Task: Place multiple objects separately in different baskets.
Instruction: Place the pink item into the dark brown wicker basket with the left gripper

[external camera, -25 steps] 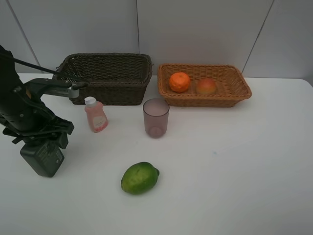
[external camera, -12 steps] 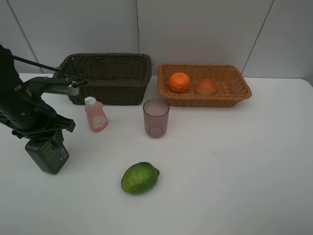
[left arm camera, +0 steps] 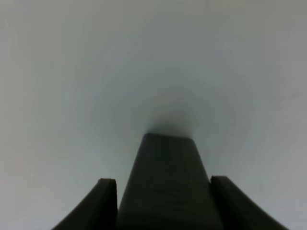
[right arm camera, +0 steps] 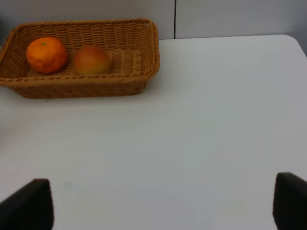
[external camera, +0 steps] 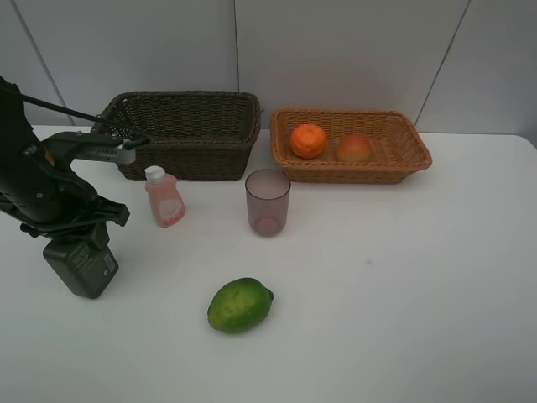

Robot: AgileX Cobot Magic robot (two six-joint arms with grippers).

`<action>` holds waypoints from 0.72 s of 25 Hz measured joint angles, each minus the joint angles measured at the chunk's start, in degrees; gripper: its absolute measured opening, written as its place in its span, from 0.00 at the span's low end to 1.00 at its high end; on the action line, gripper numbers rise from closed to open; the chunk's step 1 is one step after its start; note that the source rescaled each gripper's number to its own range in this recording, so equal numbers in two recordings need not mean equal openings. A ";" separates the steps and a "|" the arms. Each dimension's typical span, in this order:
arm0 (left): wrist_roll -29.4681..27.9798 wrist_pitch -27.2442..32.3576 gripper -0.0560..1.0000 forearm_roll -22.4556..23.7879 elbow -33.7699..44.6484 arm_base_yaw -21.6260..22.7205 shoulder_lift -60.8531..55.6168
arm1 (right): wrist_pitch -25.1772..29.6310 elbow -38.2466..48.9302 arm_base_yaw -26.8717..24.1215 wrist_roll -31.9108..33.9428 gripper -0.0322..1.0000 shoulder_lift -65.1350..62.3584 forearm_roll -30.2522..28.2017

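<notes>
Clamping the dark green box with the left hand (left arm camera: 163,191) at the frame's left edge — right hand (right arm camera: 159,199) spread wide, holding nothing. Next, likely: lift and carry to the dark brown basket (external camera: 189,157), upper left, nothing visible inside. In the tan basket (external camera: 404,165), upper right: orange (external camera: 308,140) and peach-like fruit (external camera: 354,149).

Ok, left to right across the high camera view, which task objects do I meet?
In order: dark green box, pink bottle, purplish cup, orange, peach; green fruit overlaps the cup, left out.
</notes>
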 joint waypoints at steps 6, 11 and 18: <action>-0.71 1.63 0.54 -1.34 -1.24 0.00 0.00 | 0.00 0.00 0.00 0.00 0.97 0.00 0.00; -0.71 10.84 0.54 -1.80 -8.60 0.00 -1.64 | 0.00 0.00 0.00 0.00 0.97 0.00 0.00; -1.13 20.03 0.54 0.92 -25.66 0.00 -1.72 | 0.00 0.00 0.00 0.00 0.97 0.00 0.00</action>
